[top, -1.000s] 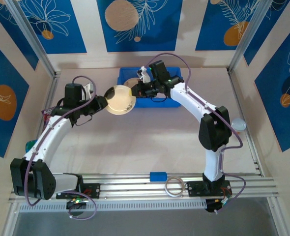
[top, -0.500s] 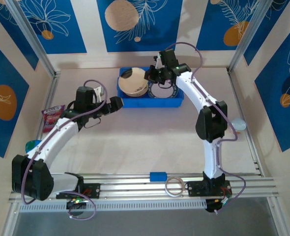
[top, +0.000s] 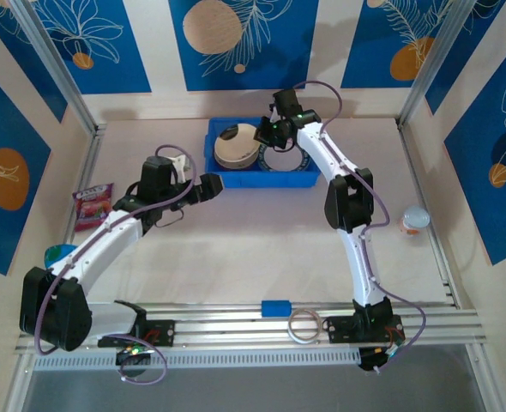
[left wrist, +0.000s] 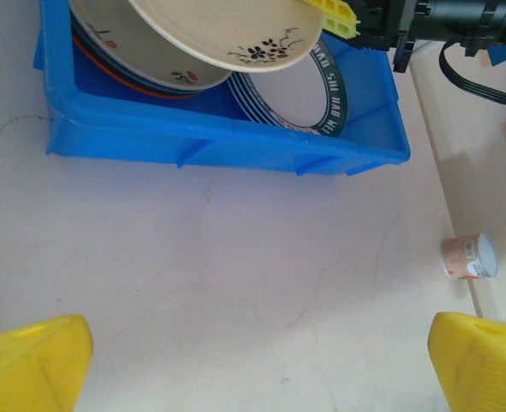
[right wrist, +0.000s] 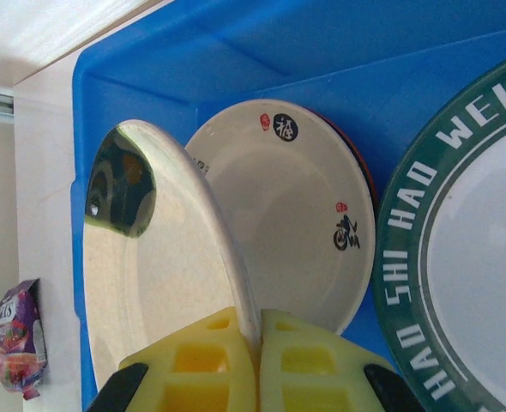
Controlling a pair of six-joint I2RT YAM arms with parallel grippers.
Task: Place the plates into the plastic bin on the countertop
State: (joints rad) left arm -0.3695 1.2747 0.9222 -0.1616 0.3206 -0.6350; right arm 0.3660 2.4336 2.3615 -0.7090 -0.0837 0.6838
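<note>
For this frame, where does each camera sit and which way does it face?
Top external: above and behind the bases, looking down on the countertop, both arms and the blue bin.
Left wrist: on the left arm, over the countertop, facing the bin's near wall; the left tool, open, shows yellow fingertips at the bottom corners.
Right wrist: over the bin, looking down along the right tool, shut on a tilted cream plate.
Shared: both wrist views show that plate and the green-rimmed plate.
</note>
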